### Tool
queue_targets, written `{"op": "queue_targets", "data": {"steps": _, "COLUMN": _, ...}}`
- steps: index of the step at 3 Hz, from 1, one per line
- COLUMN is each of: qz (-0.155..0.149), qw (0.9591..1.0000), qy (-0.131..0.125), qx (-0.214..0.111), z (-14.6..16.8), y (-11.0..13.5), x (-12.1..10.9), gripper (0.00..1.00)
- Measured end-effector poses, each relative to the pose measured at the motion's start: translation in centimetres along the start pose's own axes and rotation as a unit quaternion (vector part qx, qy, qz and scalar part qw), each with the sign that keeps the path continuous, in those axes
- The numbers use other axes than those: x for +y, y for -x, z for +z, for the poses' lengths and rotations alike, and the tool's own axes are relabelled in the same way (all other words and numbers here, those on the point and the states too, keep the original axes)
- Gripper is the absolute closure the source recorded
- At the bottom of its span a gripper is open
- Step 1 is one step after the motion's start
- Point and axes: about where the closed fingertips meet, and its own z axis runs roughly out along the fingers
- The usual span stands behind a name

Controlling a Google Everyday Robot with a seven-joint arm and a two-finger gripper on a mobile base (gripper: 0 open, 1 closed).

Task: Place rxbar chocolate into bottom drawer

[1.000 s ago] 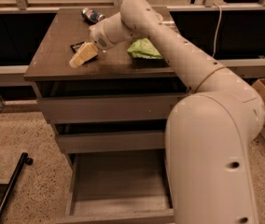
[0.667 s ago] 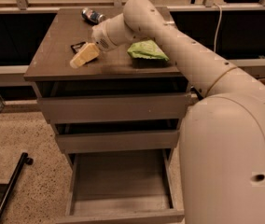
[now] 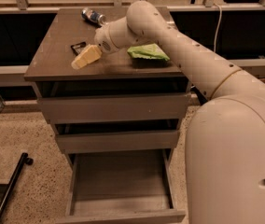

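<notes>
Camera view: the robot's pale arm (image 3: 188, 59) filled the near right and reached across to the cabinet. The bottom drawer (image 3: 121, 181) stood pulled out, far below the pincer and nearer the camera, with its grey floor exposed. The two shallower drawers (image 3: 114, 107) above it were shut. The pincer (image 3: 86, 57) sat low over the tabletop (image 3: 53, 62), near the left front part. Whether it was open or closed could not be determined, but it held nothing. The rxbar chocolate (image 3: 78, 47) lay on the tabletop just beyond the pincer tip. A green bag (image 3: 147, 52) lay to the pincer's right. A can (image 3: 93, 17) lay well beyond the pincer, at the rear edge.
</notes>
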Motion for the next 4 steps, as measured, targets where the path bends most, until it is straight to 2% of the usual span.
{"op": "queue_targets", "data": {"steps": 3, "qz": 0.047, "qw": 0.9989, "qy": 0.006, "qx": 0.003, "z": 2.2, "y": -3.1, "x": -1.7, "gripper": 0.00}}
{"op": "queue_targets", "data": {"steps": 4, "qz": 0.045, "qw": 0.9989, "qy": 0.004, "qx": 0.013, "z": 2.6, "y": -3.2, "x": -1.8, "gripper": 0.27}}
